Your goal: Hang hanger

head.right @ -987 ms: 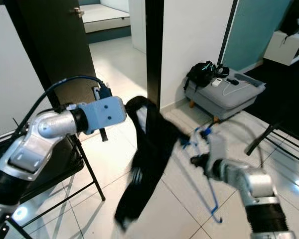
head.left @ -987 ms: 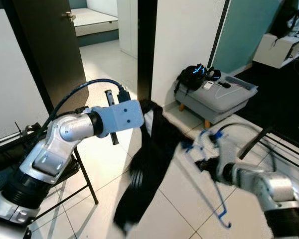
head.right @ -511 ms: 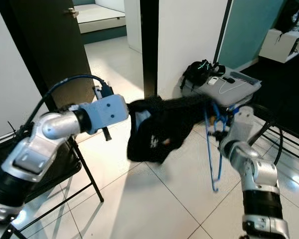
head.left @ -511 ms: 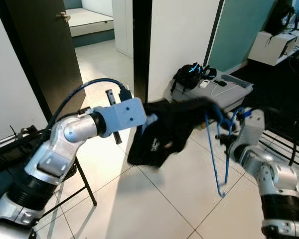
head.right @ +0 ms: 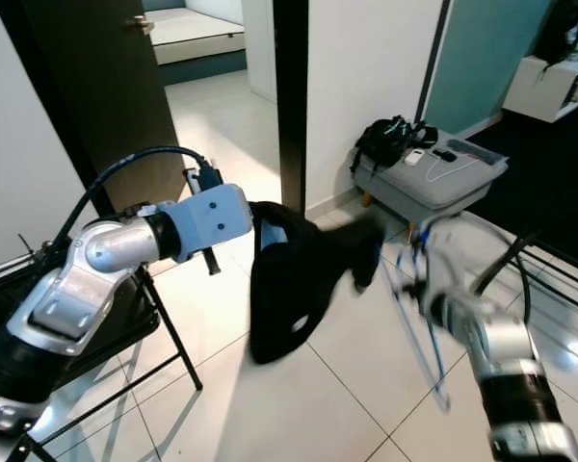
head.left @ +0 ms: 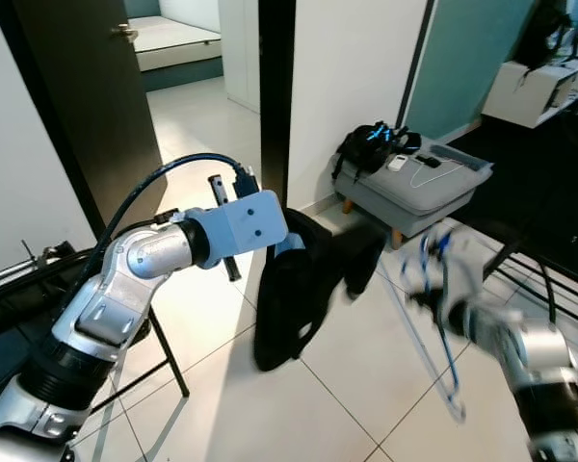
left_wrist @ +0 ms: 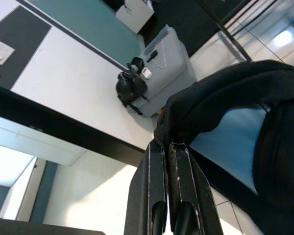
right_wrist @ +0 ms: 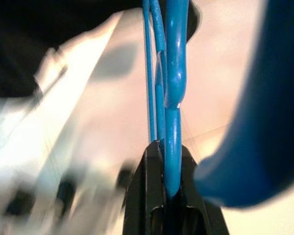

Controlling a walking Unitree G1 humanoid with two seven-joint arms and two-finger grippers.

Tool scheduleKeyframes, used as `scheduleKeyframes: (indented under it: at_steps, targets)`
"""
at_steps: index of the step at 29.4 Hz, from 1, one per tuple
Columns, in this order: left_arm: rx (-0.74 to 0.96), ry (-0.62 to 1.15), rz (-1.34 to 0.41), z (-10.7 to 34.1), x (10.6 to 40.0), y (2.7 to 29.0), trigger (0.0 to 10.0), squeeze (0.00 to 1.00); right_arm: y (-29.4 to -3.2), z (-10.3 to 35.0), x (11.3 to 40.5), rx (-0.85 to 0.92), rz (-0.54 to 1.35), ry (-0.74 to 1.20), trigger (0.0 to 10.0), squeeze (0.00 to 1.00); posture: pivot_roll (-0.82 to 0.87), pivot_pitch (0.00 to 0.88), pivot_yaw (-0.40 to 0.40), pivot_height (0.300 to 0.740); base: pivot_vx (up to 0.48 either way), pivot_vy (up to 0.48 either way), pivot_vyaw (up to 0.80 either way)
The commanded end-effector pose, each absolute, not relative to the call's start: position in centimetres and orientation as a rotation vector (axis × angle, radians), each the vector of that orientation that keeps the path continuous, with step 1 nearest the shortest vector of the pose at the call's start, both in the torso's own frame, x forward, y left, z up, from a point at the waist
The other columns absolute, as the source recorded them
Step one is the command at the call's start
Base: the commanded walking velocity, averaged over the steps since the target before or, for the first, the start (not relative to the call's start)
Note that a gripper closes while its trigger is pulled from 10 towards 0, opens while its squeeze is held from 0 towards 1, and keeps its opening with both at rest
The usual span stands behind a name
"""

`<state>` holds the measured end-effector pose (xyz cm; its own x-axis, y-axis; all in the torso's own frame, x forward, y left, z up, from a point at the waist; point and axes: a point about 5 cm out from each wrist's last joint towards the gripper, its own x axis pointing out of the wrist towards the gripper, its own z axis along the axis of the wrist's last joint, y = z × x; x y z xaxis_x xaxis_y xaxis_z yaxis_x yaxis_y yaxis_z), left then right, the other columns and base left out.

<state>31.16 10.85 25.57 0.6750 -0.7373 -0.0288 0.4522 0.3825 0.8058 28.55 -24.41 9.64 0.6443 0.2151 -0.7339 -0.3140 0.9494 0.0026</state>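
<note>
Left eye view: the left gripper (head.left: 291,223) holds up a limp black fabric garment (head.left: 294,289), which sags in folds toward the glossy pale floor tiles (head.left: 299,404); soft and light, it looks likely to slide off if loosely pinched.
Right eye view: the right gripper (head.right: 426,279), blurred, carries a thin blue wire hanger (head.right: 419,332) just beside the garment's trailing sleeve; the hanger looks stiff, light and springy, best held near its hook.
Left wrist view: the 2 black fingers (left_wrist: 179,166) lie together, clamped on a bunched edge of the garment.
Right wrist view: the fingers (right_wrist: 157,169) pinch the blue wires between them.
Room: a dark door frame (head.left: 273,87), a white wall (head.left: 352,67), a grey padded stool (head.left: 419,188) bearing a black bag (head.left: 371,146), and a black folding stand (head.left: 159,337) near the left arm.
</note>
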Motion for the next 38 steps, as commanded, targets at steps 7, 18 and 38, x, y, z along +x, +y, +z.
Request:
scheduleKeyframes:
  at_steps: [7,18,38]
  targets:
    - [0.713,-0.221,-0.841,23.7,31.0,9.9,10.0,0.0,-24.2,13.5,28.5,-0.166,0.515,0.684,10.0,0.0,0.0,0.023,0.007,0.74,0.0,0.0,0.0]
    - [0.05,0.375,-0.627,16.8,33.2,12.5,10.0,0.0,-21.9,16.8,27.1,-0.105,0.788,0.516,10.0,0.0,0.0,0.027,0.028,0.74,0.0,0.0,0.0]
    - [0.16,-0.498,-1.01,34.2,29.7,15.0,10.0,0.0,-25.0,21.1,26.4,0.098,0.805,0.033,10.0,0.0,0.0,0.042,0.029,0.74,0.0,0.0,0.0]
